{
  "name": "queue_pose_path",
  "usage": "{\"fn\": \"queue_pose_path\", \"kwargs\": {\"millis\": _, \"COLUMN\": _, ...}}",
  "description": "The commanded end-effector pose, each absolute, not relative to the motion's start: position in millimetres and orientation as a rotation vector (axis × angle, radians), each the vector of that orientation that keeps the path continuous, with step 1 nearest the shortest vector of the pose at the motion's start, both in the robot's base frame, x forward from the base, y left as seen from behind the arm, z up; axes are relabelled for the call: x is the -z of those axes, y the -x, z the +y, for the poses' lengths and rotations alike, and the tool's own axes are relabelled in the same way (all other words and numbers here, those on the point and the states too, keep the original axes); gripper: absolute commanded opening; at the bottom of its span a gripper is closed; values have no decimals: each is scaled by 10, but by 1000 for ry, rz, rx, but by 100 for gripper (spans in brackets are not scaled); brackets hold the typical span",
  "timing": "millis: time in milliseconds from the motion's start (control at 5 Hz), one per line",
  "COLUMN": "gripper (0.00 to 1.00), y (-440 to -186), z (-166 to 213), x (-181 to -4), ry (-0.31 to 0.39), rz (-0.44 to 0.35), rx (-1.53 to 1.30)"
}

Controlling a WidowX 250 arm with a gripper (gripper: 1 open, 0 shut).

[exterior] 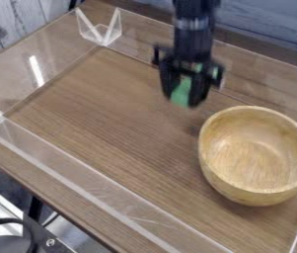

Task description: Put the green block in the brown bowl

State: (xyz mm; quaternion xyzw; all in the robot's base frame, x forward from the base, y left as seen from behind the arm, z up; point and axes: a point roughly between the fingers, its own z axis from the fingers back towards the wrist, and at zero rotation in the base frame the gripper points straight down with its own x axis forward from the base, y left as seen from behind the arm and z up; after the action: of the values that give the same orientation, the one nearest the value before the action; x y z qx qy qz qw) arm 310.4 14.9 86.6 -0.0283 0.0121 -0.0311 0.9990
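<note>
The green block [180, 95] sits between the fingers of my gripper [186, 91], which is shut on it; only its middle shows between the dark fingers. Block and gripper hang a little above the wooden tabletop, left of and behind the brown bowl [254, 112]. The bowl is a round light-wood one standing upright at the right, with nothing inside. The frame is slightly blurred around the gripper.
A low clear plastic wall [58, 163] runs around the tabletop [98, 109]. A small clear plastic holder [98, 28] stands at the back left corner. Dark cables [6, 237] lie below the front edge.
</note>
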Motion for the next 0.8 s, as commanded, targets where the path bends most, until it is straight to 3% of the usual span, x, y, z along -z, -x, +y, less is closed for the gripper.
{"fn": "queue_pose_path", "kwargs": {"millis": 0, "gripper": 0, "y": -3151, "z": 384, "x": -1490, "ry": 46, "rz": -119, "rx": 23}}
{"fn": "queue_pose_path", "kwargs": {"millis": 200, "gripper": 0, "y": -3118, "z": 826, "x": -1746, "ry": 38, "rz": -153, "rx": -71}}
{"fn": "queue_pose_path", "kwargs": {"millis": 400, "gripper": 0, "y": -3012, "z": 1275, "x": -1809, "ry": 17, "rz": -154, "rx": -142}}
{"fn": "queue_pose_path", "kwargs": {"millis": 600, "gripper": 0, "y": -2853, "z": 1668, "x": -1700, "ry": -9, "rz": -145, "rx": -184}}
